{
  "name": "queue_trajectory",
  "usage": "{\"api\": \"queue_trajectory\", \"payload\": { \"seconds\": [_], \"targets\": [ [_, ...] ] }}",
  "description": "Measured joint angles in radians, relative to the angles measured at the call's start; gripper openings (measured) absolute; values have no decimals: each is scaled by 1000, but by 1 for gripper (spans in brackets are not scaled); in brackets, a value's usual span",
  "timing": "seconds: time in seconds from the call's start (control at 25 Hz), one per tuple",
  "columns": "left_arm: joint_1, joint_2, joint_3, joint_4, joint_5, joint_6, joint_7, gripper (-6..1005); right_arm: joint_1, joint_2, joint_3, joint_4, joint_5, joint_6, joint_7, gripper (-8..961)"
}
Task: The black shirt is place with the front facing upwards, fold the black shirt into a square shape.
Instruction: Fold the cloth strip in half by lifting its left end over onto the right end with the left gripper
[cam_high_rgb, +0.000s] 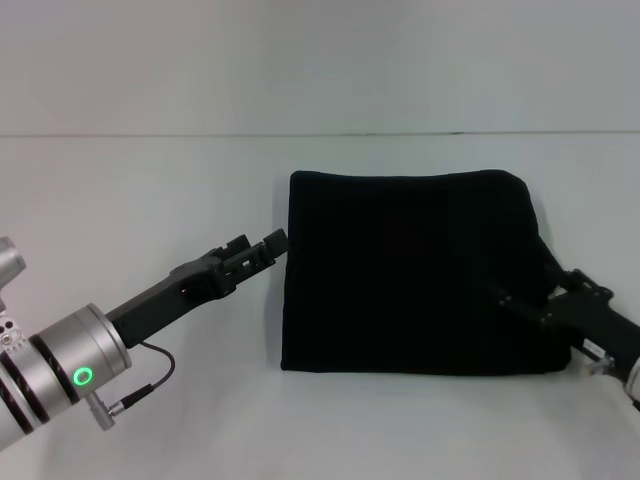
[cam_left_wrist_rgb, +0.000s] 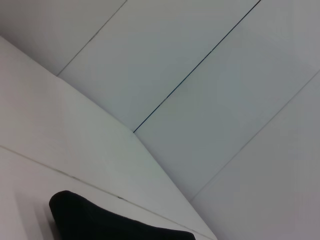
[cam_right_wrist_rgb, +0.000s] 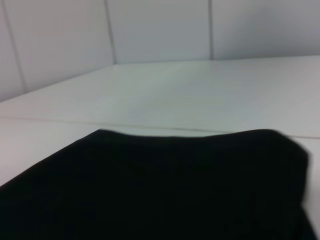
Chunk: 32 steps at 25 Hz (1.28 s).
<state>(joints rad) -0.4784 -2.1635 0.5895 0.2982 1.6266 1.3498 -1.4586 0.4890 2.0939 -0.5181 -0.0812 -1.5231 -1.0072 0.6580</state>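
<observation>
The black shirt (cam_high_rgb: 410, 270) lies folded into a near-square block on the white table (cam_high_rgb: 140, 190), with only plain black cloth showing. My left gripper (cam_high_rgb: 272, 243) hovers just off the middle of the shirt's left edge, at most barely touching it. My right gripper (cam_high_rgb: 515, 303) reaches in over the shirt's right edge near the front corner, dark against the dark cloth. In the left wrist view a corner of the black shirt (cam_left_wrist_rgb: 115, 225) shows low in the picture. The black shirt (cam_right_wrist_rgb: 160, 190) fills the near half of the right wrist view.
A pale wall (cam_high_rgb: 320, 60) rises behind the table's back edge. Bare white tabletop surrounds the shirt on the left, front and back. A thin cable (cam_high_rgb: 150, 375) loops under my left forearm.
</observation>
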Motion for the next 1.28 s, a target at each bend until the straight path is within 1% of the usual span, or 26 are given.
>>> {"api": "queue_trajectory", "payload": {
  "seconds": [0.08, 0.24, 0.32, 0.4, 0.44, 0.48, 0.52, 0.56, 0.64, 0.76, 0.8, 0.88, 0.96, 1.2, 1.28],
  "targets": [
    [-1, 0, 0, 0, 0, 0, 0, 951, -8, 0, 21, -5, 0, -17, -1, 915],
    [-5, 1, 0, 1, 2, 3, -17, 952, -28, -2, 44, -16, 0, -109, -7, 915],
    [-8, 9, 10, 7, 2, 8, -61, 952, -45, -2, 41, -33, -3, -178, -7, 915],
    [-18, 29, 43, 8, 4, 8, -145, 950, -64, -3, 23, -46, -12, -254, -7, 914],
    [-25, 39, 58, 9, 3, 7, -184, 948, -76, -5, 2, -56, -26, -295, -7, 914],
    [-40, 56, 90, 8, 4, -1, -257, 946, -88, -6, -22, -68, -47, -332, -7, 914],
    [-46, 63, 103, 9, 4, -6, -294, 944, -101, -6, -48, -81, -76, -362, -7, 914],
    [-67, 78, 138, 8, 9, -28, -379, 942, -112, -6, -68, -93, -107, -384, -9, 914],
    [-107, 96, 192, 11, 36, -87, -523, 938, -132, -4, -94, -102, -168, -407, -15, 914],
    [-180, 112, 271, 20, 110, -203, -696, 932, -158, 0, -104, -94, -236, -416, -35, 914],
    [-201, 114, 286, 21, 132, -236, -725, 930, -167, 1, -104, -86, -248, -416, -43, 914],
    [-236, 115, 298, 21, 157, -277, -754, 926, -181, 2, -106, -75, -256, -417, -58, 914],
    [-263, 110, 300, 21, 172, -325, -772, 922, -197, 1, -112, -70, -257, -420, -69, 914],
    [-291, 69, 301, 22, 192, -456, -787, 910, -225, 1, -132, -67, -258, -424, -73, 914],
    [-295, 62, 301, 22, 196, -482, -788, 906, -229, -1, -137, -66, -258, -425, -73, 914]
  ]
}}
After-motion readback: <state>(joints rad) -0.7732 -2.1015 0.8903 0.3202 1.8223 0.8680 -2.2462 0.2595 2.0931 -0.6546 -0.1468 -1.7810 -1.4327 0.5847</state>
